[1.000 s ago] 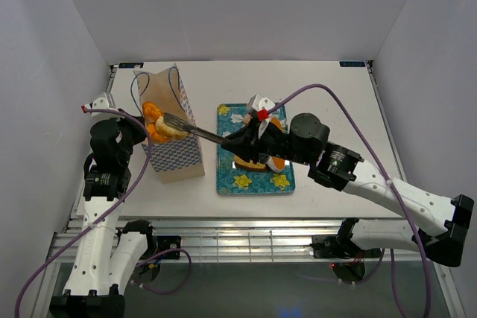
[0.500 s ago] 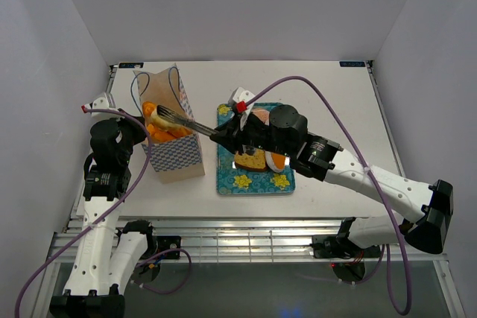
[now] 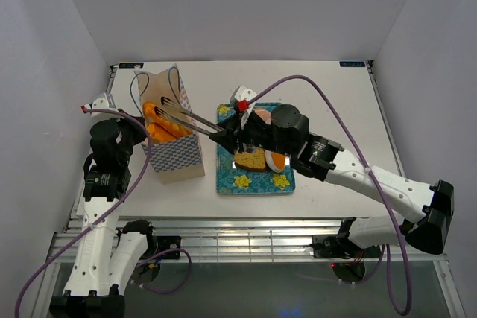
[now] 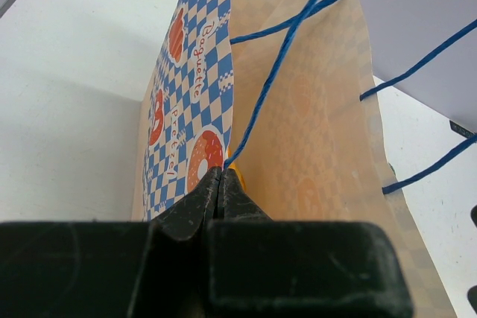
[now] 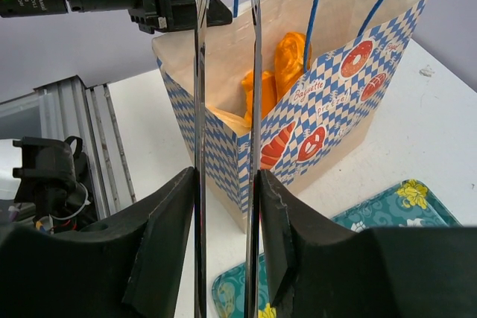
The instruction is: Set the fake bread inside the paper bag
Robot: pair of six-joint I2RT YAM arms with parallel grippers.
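Right gripper (image 5: pixel 226 191): parted, holding metal tongs, above cream blue-checked paper bag (image 3: pixel 179 158), rim pinched by left gripper (image 4: pixel 221 184). Orange fake breads (image 3: pixel 156 130) are bagged; some are left on teal floral tray (image 3: pixel 242 182).

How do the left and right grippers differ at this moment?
The left gripper is shut, pinching a wall of the paper bag; the right gripper is open and holds metal tongs. The left sits at the bag's edge; the right's long metal tongs reach over its mouth. Both are at the bag.

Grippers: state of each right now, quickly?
Left gripper: closed, pinching the paper bag at its rim.
Right gripper: open over the bag, holding metal tongs.
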